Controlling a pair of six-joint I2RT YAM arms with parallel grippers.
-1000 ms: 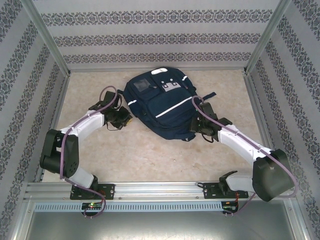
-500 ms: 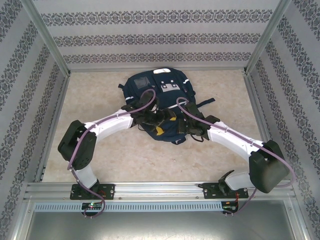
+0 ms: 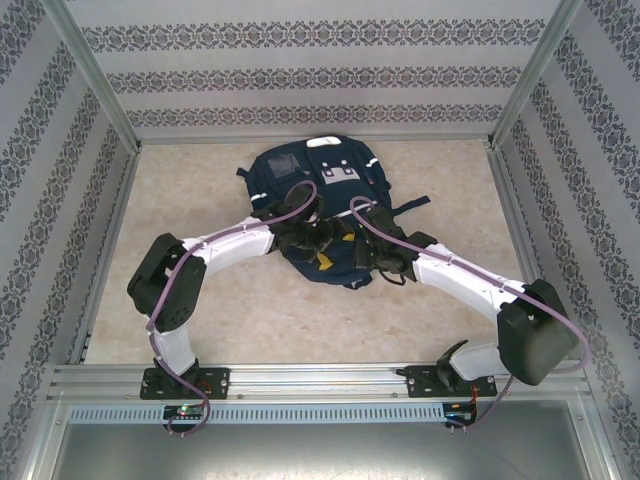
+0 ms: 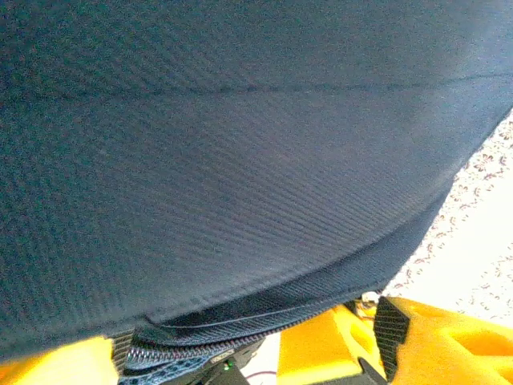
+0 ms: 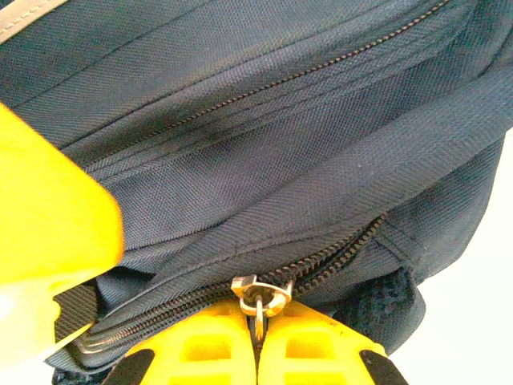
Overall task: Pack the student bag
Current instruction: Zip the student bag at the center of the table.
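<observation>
The student bag (image 3: 318, 180), navy w/ thin white stripes & grey patches, is lying flat on the table (image 3: 200, 300), centred in the far half. Its near end is being covered by both arms.

In the right wrist view, the bag's lower zip (image 5: 337, 249) is being shown close up. Its metal puller (image 5: 260, 295) is being pinched by the right gripper (image 5: 258, 329), and the yellow fingers (image 5: 200, 349) are being pressed together on it w/ no gap btw. them.

The left gripper (image 4: 240, 353) is being closed, jaws still wide apart. One yellow finger is being seen at each bottom corner of the left wrist view, w/ the bag's zipped edge running btw. them and nothing being clamped. Navy fabric is being seen close in front of that cam, w/ pale patterned wall at the right.

From the top, the arms are being bent inward from L & R, meeting over the bag's near end. The table is being enclosed on three sides by patterned walls (image 3: 300, 80).
</observation>
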